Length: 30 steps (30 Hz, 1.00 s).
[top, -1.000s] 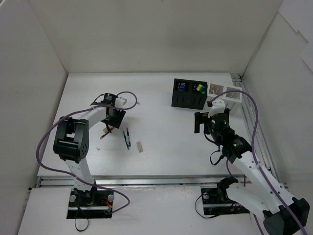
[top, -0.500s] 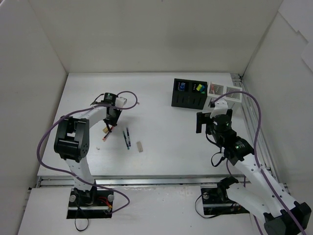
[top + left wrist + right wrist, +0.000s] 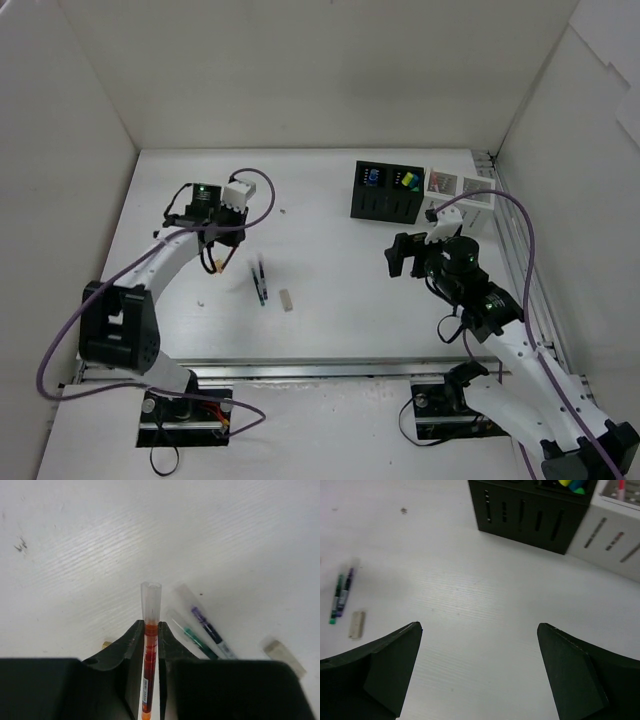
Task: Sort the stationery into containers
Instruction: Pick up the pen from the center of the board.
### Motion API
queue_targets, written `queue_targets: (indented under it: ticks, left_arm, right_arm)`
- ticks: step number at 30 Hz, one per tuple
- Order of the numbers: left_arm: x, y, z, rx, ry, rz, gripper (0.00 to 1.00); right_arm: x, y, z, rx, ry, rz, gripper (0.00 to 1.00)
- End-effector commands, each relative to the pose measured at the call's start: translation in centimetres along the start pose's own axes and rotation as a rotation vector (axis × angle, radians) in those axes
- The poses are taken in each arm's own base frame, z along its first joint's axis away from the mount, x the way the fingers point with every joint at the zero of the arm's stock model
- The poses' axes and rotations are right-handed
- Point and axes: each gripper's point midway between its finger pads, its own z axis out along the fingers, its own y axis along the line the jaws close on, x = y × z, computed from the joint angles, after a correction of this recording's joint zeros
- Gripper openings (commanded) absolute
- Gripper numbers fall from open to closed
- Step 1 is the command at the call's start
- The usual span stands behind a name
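Where my left jaws meet, the thin red pen (image 3: 149, 650) runs lengthwise between them: a slim tube of red-orange ink with a clear cap that sticks out past my fingertips. My left gripper (image 3: 150, 629) is clamped on its barrel; I cannot tell whether the capped end touches the table (image 3: 100, 540). Just right of it in my wrist view, two dark pens (image 3: 202, 632) lie side by side, one green-inked and one purple, with a pale eraser (image 3: 283, 656) further right. My left arm reaches from its near-left base toward the far left, elbow bent and wrist tipped down. My right gripper (image 3: 479, 629) is spread wide with nothing in it, over bare table on the near side of the black box (image 3: 530, 515) and white box (image 3: 615, 540).
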Motion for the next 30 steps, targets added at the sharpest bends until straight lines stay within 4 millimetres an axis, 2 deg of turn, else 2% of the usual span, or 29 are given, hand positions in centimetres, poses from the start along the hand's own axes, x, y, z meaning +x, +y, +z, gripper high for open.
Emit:
queue_targets:
  ticks: [1,3,4,5,6,8,11,17,18,19,20,22,24,25,26,27,30]
  left_arm:
    - [-6.4,-2.8,-6.0,0.106,-0.301,0.071,0.00]
    - [-7.1,-4.6,-8.4,0.175,-0.395,0.108,0.00]
    - [-7.3,-5.4,-9.2,0.209,-0.428,0.108,0.00]
    - [-7.3,-6.4,-10.4,0.244,-0.468,0.121,0.00]
    - [-8.0,-7.7,-11.4,0.313,-0.519,0.148,0.00]
    - [-8.0,-9.9,-12.7,0.393,-0.565,0.155,0.00]
    - [-8.6,-11.9,-13.9,0.468,-0.617,0.169,0.00]
    - [-9.6,-14.8,-15.0,0.529,-0.656,0.168,0.02]
    - [-9.8,-14.5,-15.0,0.515,-0.653,0.149,0.02]
    - [-10.1,-14.9,-15.1,0.518,-0.649,0.137,0.02]
    - [-10.4,-15.2,-15.2,0.529,-0.641,0.114,0.01]
    - [-10.5,-15.9,-15.2,0.544,-0.633,0.110,0.01]
    - [-10.5,-16.0,-14.9,0.526,-0.626,0.093,0.01]
    - [-10.4,-16.1,-14.6,0.522,-0.616,0.083,0.01]
    - [-10.5,-16.5,-14.6,0.529,-0.611,0.084,0.00]
    - [-10.4,-16.6,-14.5,0.539,-0.600,0.079,0.00]
    - [-10.5,-17.0,-13.8,0.548,-0.573,0.063,0.00]
  right_arm:
    - [-4.5,4.9,0.3,-0.235,-0.158,0.093,0.98]
    - [-5.8,7.2,0.2,-0.367,-0.236,0.145,0.98]
    - [-5.6,7.8,0.4,-0.401,-0.244,0.165,0.98]
    - [-7.0,9.0,0.2,-0.462,-0.301,0.175,0.98]
    - [-7.4,9.5,0.2,-0.491,-0.313,0.222,0.98]
    - [-8.2,11.0,0.1,-0.552,-0.329,0.245,0.98]
    - [-9.3,12.9,0.4,-0.605,-0.341,0.287,0.98]
    - [-10.0,17.3,2.0,-0.657,-0.324,0.357,0.95]
    - [-9.7,17.7,2.7,-0.649,-0.310,0.360,0.95]
    - [-10.1,18.3,2.8,-0.652,-0.315,0.362,0.93]
    - [-9.6,18.9,3.5,-0.638,-0.294,0.379,0.93]
    - [-10.1,18.9,4.1,-0.592,-0.310,0.402,0.90]
    - [-9.8,19.3,4.7,-0.559,-0.309,0.411,0.84]
    - [-10.2,18.7,5.2,-0.506,-0.331,0.425,0.83]
    - [-10.0,19.1,5.4,-0.500,-0.327,0.428,0.80]
    - [-10.1,19.2,5.6,-0.492,-0.330,0.428,0.73]
    - [-10.1,20.0,6.3,-0.470,-0.326,0.436,0.66]
